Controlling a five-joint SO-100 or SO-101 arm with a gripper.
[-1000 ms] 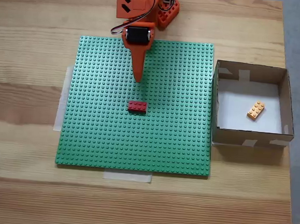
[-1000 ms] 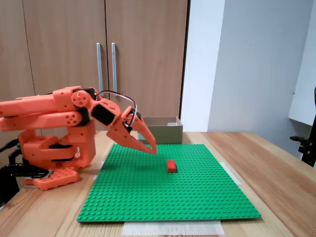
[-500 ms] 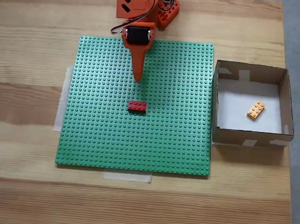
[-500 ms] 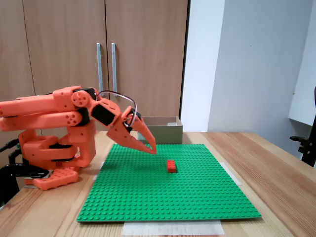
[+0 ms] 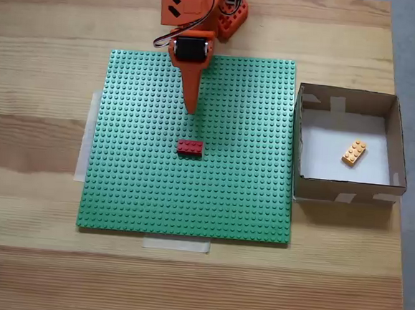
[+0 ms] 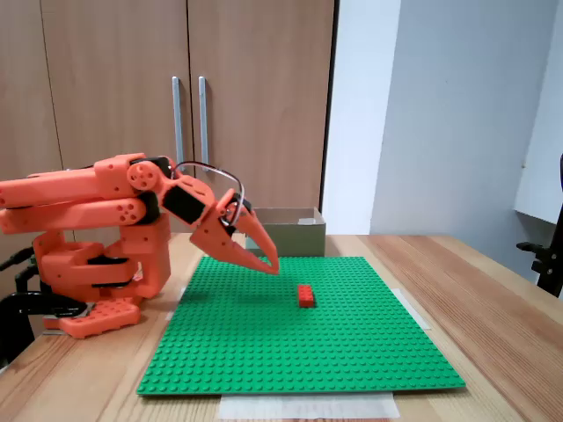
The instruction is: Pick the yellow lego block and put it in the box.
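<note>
The gripper (image 5: 190, 109) hangs above the green baseplate (image 5: 133, 192) with its jaws pressed together and nothing between them, tips tilted down (image 6: 271, 266); just ahead of the tips sits the red brick (image 5: 190, 147) on the plate; well off to the right in the top-down fixed view, the yellow lego block (image 5: 354, 152) lies inside the box (image 5: 341, 188) on its white floor.

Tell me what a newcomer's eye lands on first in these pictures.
The big green baseplate taped mid-table grabs attention first, with a lone red brick near its centre. Above it hangs the orange arm's gripper, jaws shut and holding nothing. To the right in the top-down fixed view, the box already holds the yellow lego block.
</note>
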